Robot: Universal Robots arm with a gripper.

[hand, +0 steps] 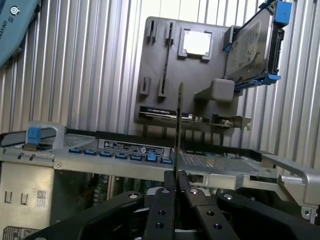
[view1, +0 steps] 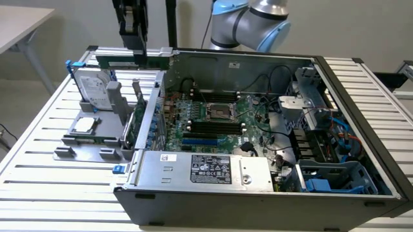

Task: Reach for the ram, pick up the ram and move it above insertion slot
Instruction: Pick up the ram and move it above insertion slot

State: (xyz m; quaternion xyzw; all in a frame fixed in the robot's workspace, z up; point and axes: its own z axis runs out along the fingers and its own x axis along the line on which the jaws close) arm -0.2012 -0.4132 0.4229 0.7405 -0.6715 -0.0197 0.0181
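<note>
Pincer clamped on ram (labels unreadable) above case

Beside the dark grey computer case, the green ram hangs in the black gripper. Inside the case lies a green motherboard; a grey fixture with a silver hard drive, blue-clipped, stands outside.

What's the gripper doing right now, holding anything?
Gripper: closed on the ram, held up above the case's rear corner.
</note>
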